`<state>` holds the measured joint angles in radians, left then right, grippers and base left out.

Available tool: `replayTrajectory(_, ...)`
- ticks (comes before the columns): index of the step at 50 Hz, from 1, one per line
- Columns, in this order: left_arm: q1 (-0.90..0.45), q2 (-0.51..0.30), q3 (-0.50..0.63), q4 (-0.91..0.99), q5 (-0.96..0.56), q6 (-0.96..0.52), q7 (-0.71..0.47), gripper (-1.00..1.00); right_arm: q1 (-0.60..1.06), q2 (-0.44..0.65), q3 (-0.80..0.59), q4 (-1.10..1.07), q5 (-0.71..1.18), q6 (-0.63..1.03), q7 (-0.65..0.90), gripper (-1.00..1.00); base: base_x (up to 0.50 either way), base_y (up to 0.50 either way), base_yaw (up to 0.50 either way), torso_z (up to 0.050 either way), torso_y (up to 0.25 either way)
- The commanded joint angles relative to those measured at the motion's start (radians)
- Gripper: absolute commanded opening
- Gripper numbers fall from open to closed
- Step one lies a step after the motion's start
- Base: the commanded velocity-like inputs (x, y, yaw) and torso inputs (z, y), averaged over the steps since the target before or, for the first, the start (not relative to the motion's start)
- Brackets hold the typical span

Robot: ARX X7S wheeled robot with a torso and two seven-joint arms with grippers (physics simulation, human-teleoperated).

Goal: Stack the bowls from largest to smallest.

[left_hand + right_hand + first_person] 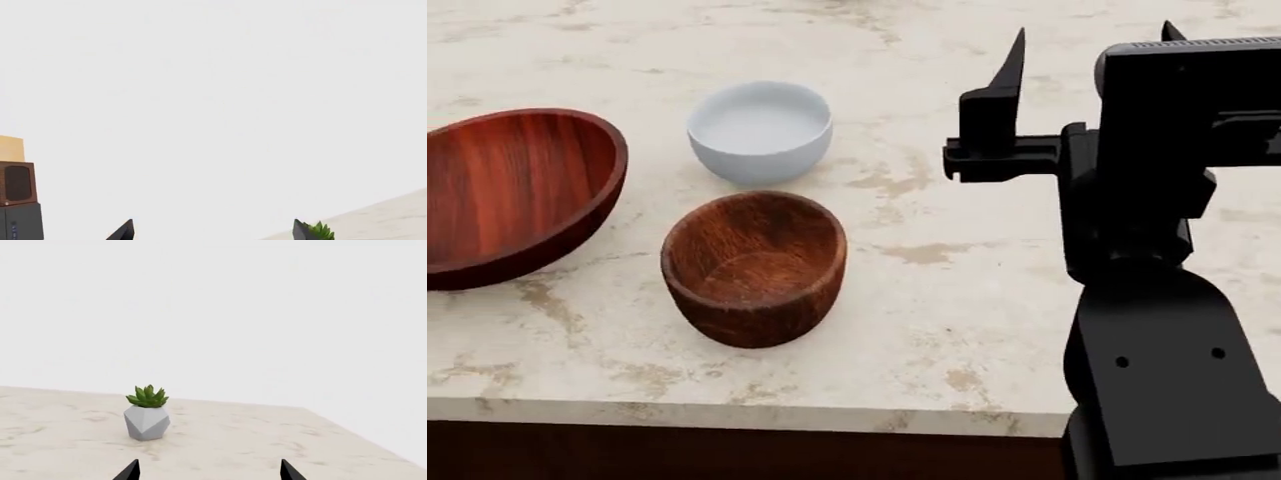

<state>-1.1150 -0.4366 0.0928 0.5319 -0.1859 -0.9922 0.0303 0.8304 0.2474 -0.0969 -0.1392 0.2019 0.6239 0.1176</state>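
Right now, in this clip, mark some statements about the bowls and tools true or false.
1. The three bowls are nested. False: the reddish bowl, white bowl and dark-brown bowl sit apart on the marble counter.
2. The white bowl is empty. True.
3. The right tool grips a bowl. False: its fingers are spread, holding nothing.
4. A potted succulent shows in the right wrist view. True.
5. The left tool is open. True.
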Motion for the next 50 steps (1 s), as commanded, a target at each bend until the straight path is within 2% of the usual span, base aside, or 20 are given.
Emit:
replayTrajectory(1, -0.007, 0.013, -0.027, 0.004, 0.008, 0.002, 0.020, 1.00, -0.006, -0.009, 0.011, -0.001, -0.010, -0.009, -0.021, 1.00, 0.00, 0.50, 0.00, 0.000, 0.000)
replayTrajectory(30, -0.018, 0.009, -0.018, 0.008, 0.000, -0.009, 0.018, 1.00, -0.020, -0.004, 0.004, 0.003, 0.008, -0.019, -0.020, 1.00, 0.00, 0.49, 0.00, 0.000, 0.000)
replayTrajectory(50, -0.014, 0.016, -0.017, -0.008, -0.004, 0.002, 0.011, 1.00, -0.024, 0.002, 0.006, -0.012, 0.030, -0.001, -0.019, 1.00, 0.06, 0.00, 0.00, 0.000, 0.000)
